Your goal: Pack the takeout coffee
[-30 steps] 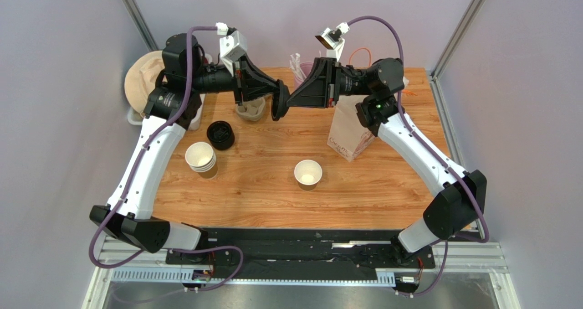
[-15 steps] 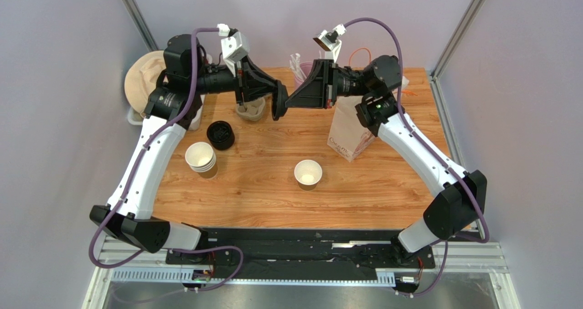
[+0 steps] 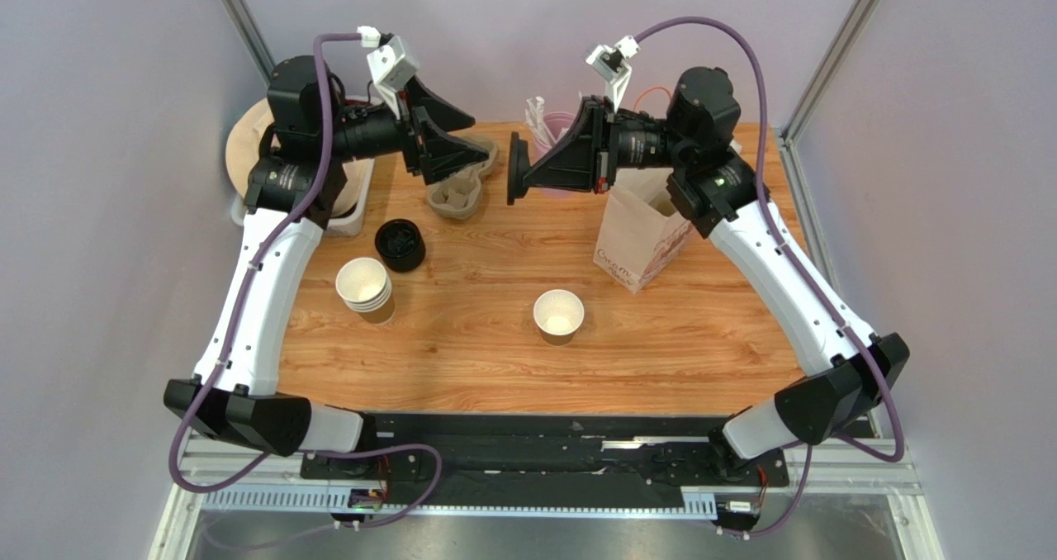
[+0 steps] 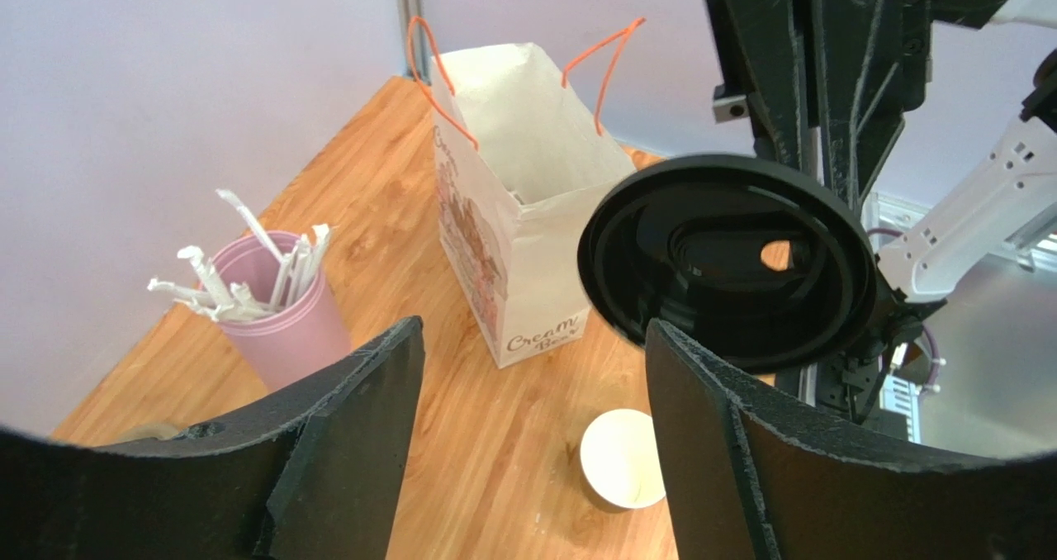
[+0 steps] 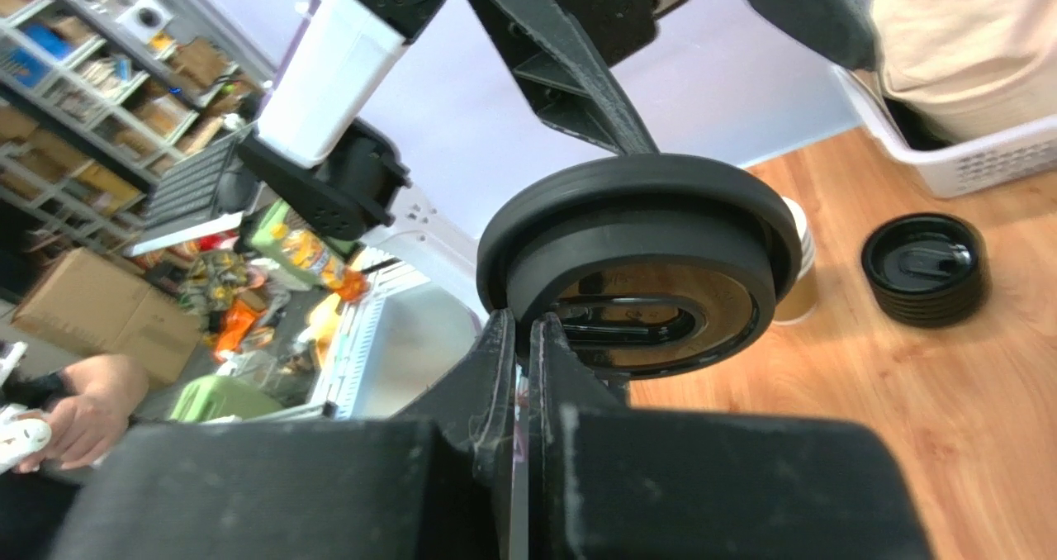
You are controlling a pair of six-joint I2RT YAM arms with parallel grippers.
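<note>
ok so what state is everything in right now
left gripper, open, holding nothing
right gripper, shut on the black lid
black lid, held on edge in the air, off the cup
paper cup, upright, uncovered, on the table
paper bag, upright, mouth open
cup stack, upright, nested
pink cup, upright, holding white sticks

Enclosed on three sides by plain pale lilac walls (image 3: pixel 99 275), met at the far corners by grey metal posts (image 3: pixel 245 21). In the middle, a light-brown wooden plank table (image 3: pixel 472 350); along its near edge, a black metal rail (image 3: pixel 558 442). Soft, even light.
</note>
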